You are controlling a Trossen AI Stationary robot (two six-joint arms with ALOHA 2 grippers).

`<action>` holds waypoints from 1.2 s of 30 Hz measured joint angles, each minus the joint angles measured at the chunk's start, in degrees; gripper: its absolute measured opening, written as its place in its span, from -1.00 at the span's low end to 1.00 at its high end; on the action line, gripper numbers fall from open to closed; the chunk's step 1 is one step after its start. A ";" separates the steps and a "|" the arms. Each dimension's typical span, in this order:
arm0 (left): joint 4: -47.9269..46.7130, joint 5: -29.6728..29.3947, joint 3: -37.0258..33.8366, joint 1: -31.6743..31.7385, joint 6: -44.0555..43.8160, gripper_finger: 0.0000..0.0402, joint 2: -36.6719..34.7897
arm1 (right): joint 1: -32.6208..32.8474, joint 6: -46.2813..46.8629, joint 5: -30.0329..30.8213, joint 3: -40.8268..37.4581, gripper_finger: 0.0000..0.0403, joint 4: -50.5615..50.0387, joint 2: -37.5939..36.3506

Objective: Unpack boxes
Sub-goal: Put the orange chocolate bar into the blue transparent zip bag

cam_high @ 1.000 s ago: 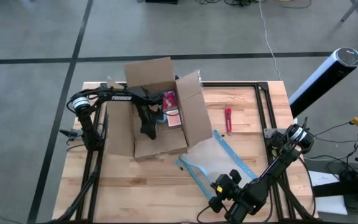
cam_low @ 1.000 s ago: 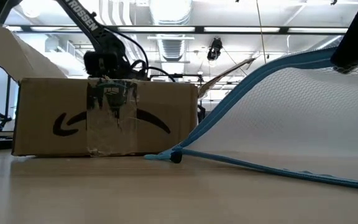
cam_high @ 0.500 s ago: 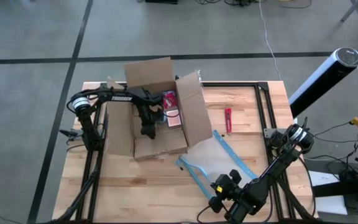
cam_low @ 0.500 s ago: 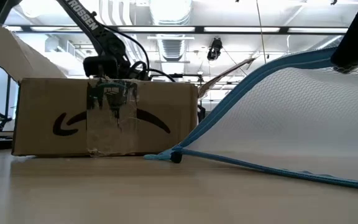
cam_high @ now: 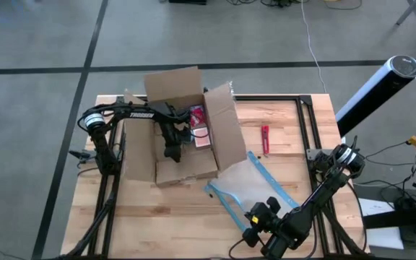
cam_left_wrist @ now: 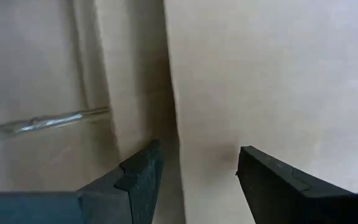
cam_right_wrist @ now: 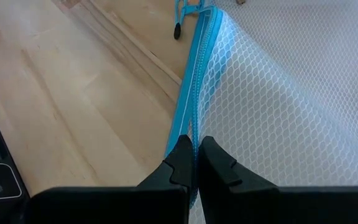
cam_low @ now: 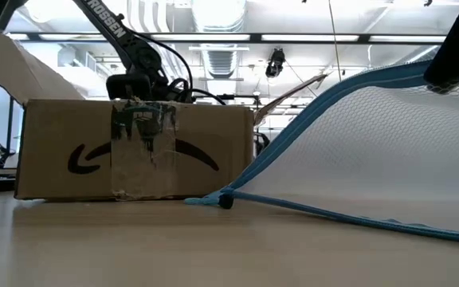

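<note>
High view: an open cardboard box (cam_high: 186, 141) sits toward ten o'clock on the wooden table (cam_high: 150, 217). Inside it, the left gripper (cam_high: 170, 149) spreads its fingers apart. At five o'clock, the right gripper (cam_right_wrist: 196, 163) pinches a blue-edged mesh pouch (cam_high: 255, 184).

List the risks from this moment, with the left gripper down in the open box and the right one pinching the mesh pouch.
1. The left gripper is open inside the box, close to a cardboard wall; closing here may catch cardboard rather than the red item.
2. The right gripper grips the pouch only by its blue zipper edge, so it might slip.
3. The pouch lies against the box flap; pulling it may shift the box.
</note>
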 joint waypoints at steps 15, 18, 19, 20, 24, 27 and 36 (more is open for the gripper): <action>-1.97 13.68 -0.02 -2.32 0.43 -0.10 0.00 | 0.00 0.01 -0.02 0.00 -1.00 0.00 0.00; -2.13 14.19 -0.02 -3.11 1.13 -0.10 0.00 | 0.00 0.01 0.00 0.02 -1.00 0.00 0.00; -2.11 14.19 -0.02 -3.30 1.29 -0.10 0.00 | 0.00 0.01 0.00 0.02 -1.00 0.02 0.00; -2.11 14.19 -0.02 -3.47 1.40 -0.10 0.00 | 0.00 0.01 -0.01 0.00 -1.00 0.00 0.00; -2.09 16.00 -0.02 -3.60 1.68 -0.10 0.00 | 0.00 0.01 -0.02 0.02 -1.00 0.00 0.00; -2.06 20.96 -0.03 -3.58 1.74 -0.10 0.00 | 0.00 0.01 -0.02 0.02 -1.00 0.00 0.00; -2.33 31.89 1.04 -3.83 3.19 -0.10 -0.23 | 0.00 0.01 -0.02 0.02 -1.00 0.00 -0.01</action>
